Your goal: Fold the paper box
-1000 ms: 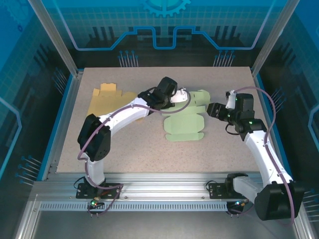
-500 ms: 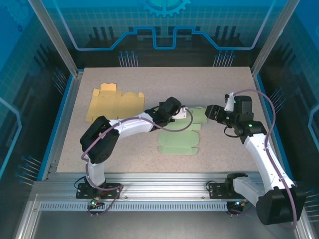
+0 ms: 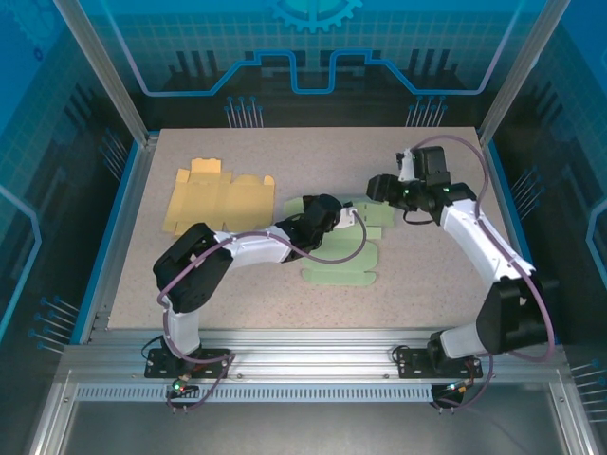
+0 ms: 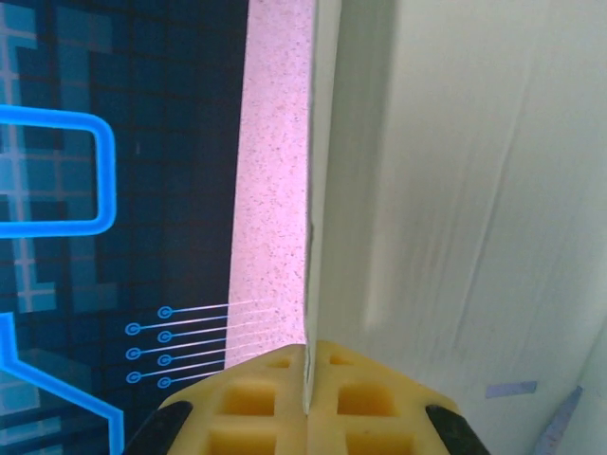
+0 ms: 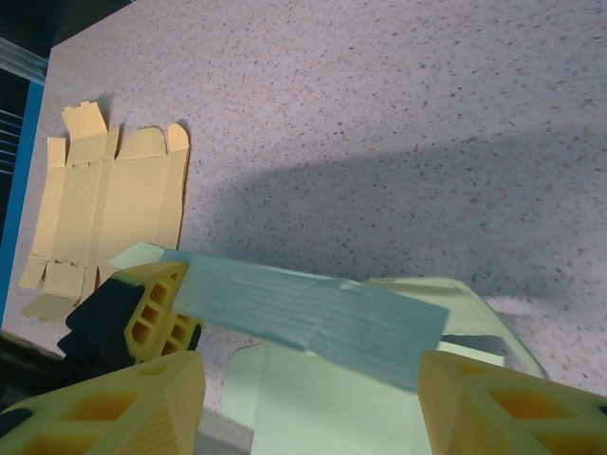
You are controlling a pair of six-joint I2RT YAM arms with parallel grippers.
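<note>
On the bench [image 3: 427, 275], near its middle, the green paper box blank [image 3: 340, 268] lies with one flap raised, pinched between the closed left fingers [image 4: 251, 408]. The right fingers [image 5: 114, 403] stand wide apart short of that flap. A yellow blank [image 3: 213, 196] lies flat far left.

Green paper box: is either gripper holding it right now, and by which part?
The left gripper is pinched shut on one edge of the green paper box, at its raised panel. The right gripper is open, holding nothing.

My left claw [image 3: 340, 216] has dragged the green box [image 3: 341, 272] toward lower centre; my right claw [image 3: 379, 188] has swung up-left toward it.
</note>
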